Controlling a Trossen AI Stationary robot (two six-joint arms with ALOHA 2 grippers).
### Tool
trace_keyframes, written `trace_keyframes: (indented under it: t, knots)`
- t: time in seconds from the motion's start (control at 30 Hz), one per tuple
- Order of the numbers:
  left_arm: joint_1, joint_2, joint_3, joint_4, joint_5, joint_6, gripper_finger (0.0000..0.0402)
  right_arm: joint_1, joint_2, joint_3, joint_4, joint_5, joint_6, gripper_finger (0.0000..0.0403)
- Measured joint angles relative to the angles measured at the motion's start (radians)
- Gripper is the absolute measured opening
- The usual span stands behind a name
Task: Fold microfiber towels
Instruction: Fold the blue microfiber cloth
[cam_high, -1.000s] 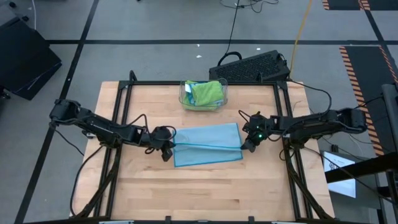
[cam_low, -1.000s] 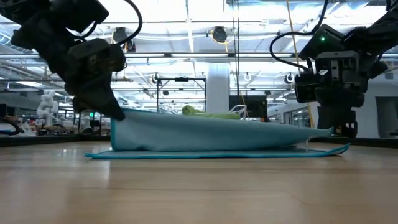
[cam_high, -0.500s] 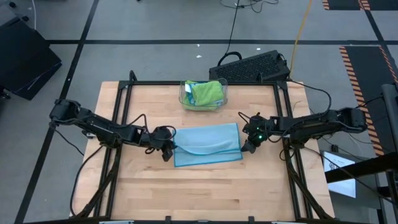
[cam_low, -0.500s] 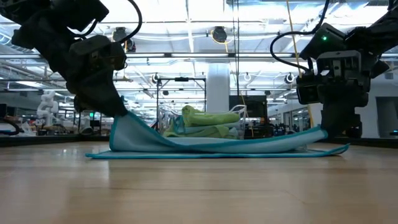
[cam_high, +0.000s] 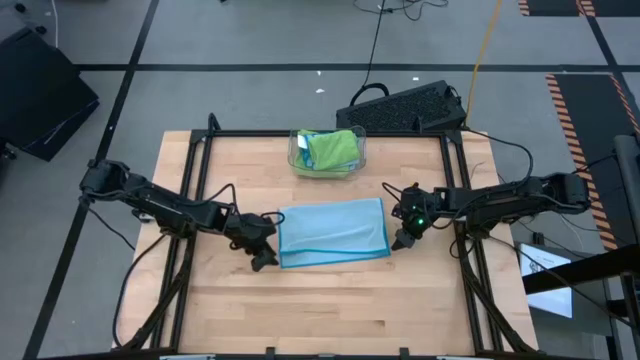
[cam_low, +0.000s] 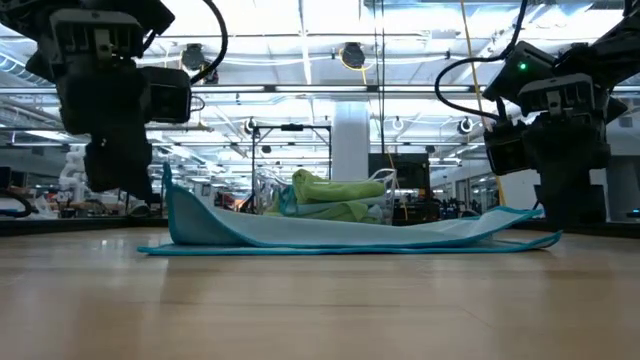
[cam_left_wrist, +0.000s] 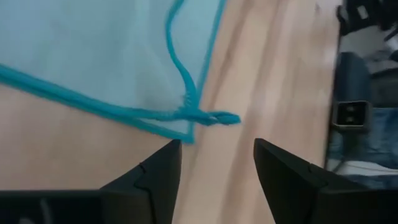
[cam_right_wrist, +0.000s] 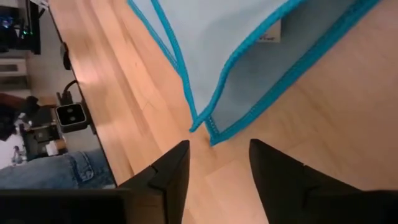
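Note:
A light blue microfiber towel (cam_high: 333, 232) lies folded in two on the table's middle, upper layer on lower, its left corner (cam_low: 172, 200) curling up. Its small white tag (cam_right_wrist: 268, 34) shows between the layers at the right end. My left gripper (cam_high: 260, 250) stands open just off the towel's left near corner (cam_left_wrist: 211, 117), fingers clear of it. My right gripper (cam_high: 404, 236) stands open just off the right near corners (cam_right_wrist: 205, 124), touching nothing. Lime green towels (cam_high: 332, 148) lie heaped in a clear bin.
The clear plastic bin (cam_high: 296, 160) stands behind the towel near the table's far edge. A black frame (cam_high: 190, 200) runs along the left and right sides of the table. Bare wood (cam_high: 330, 310) lies in front of the towel.
Both grippers have opened and let go of the towel's upper layer, which was drawn taut between them. It sagged in the middle, then dropped onto the lower layer, its ends still raised. My left gripper has drawn back a little toward the table's near edge; my right has barely moved.

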Motion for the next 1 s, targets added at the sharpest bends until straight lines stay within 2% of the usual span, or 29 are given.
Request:
trace_keyframes:
  t: [0.1, 0.3, 0.37, 0.5, 0.63, 0.7, 0.87, 1.0]
  knots:
    - [0.000, -0.009, 0.000, 0.003, 0.034, -0.060, 0.0204, 0.000, 0.000, 0.000, 0.010, -0.022, 0.037, 0.0164]
    - [0.001, -0.069, 0.000, 0.030, 0.021, -0.149, 0.0204, 0.000, -0.023, 0.000, 0.084, -0.027, 0.156, 0.0164]
    - [0.002, -0.105, 0.000, 0.031, -0.024, -0.165, 0.0204, 0.000, -0.041, 0.001, 0.131, -0.010, 0.216, 0.0164]
    - [-0.005, -0.168, 0.000, 0.019, -0.183, -0.189, 0.0203, 0.005, -0.079, 0.035, 0.144, 0.092, 0.295, 0.0164]
    - [-0.031, -0.153, 0.001, -0.074, -0.303, -0.331, 0.0201, 0.006, -0.084, 0.086, 0.138, 0.175, 0.289, 0.0164]
    - [-0.033, -0.111, 0.000, -0.103, -0.305, -0.480, 0.0200, 0.006, -0.079, 0.112, 0.122, 0.215, 0.278, 0.0164]
    - [-0.035, -0.023, -0.007, -0.074, -0.197, -0.776, 0.0200, 0.006, -0.035, 0.140, 0.111, 0.242, 0.268, 0.0156]
    - [-0.056, 0.049, -0.006, 0.058, -0.198, -0.853, 0.0200, 0.019, 0.023, 0.139, 0.094, 0.240, 0.256, 0.0130]
